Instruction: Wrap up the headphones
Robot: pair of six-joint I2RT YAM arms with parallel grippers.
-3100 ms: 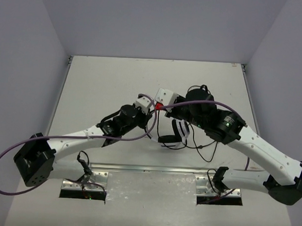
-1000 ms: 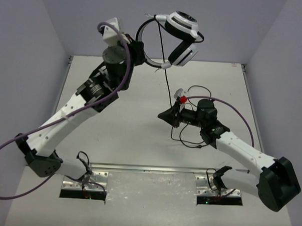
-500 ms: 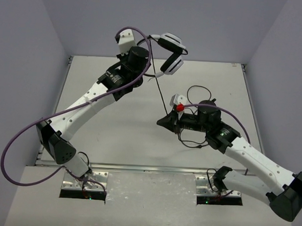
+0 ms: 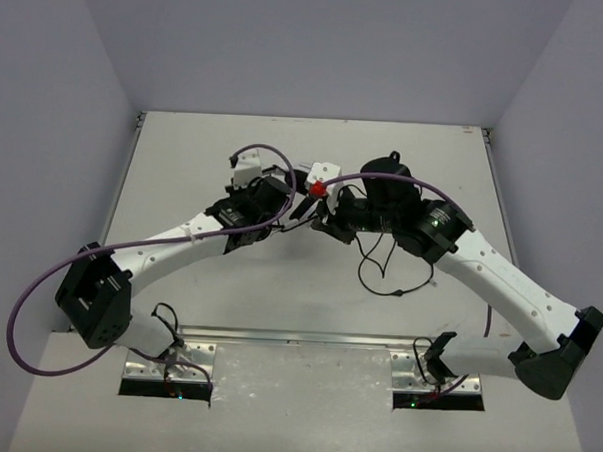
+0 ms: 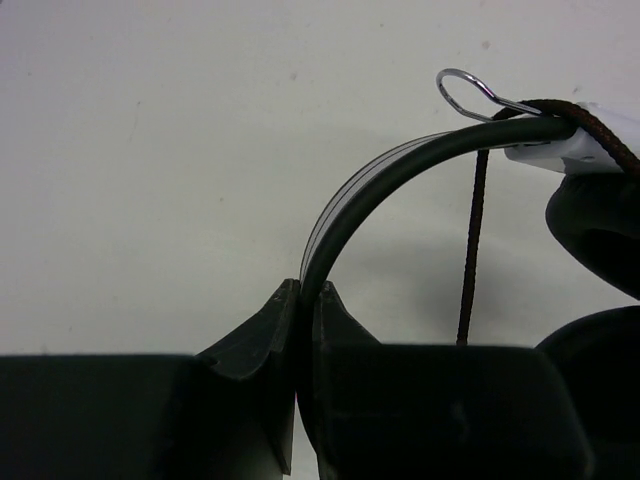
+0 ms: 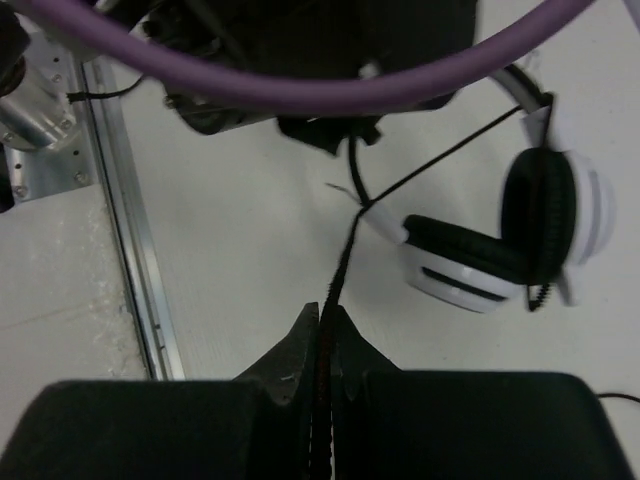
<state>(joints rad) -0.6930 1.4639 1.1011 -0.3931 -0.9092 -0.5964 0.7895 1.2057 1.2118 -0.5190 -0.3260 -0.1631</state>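
Left gripper [image 5: 303, 292] – fingers clenched on headband [image 5: 400, 165], thin arc rising out of jaws. Likely purpose: anchor headphones [image 6: 470, 255] so they do not swing or slide.

Right gripper [image 6: 322, 318] – fingers pinched on cable [image 6: 342, 262], which runs straight from jaws toward headphones. Probably keeps tension for winding.

Headphones near middle of table [image 4: 184, 161], between two wrists, low. Touching surface or not, cannot tell.

Slack cable loops lie on table beside right arm. Wrapping seems mostly not done.
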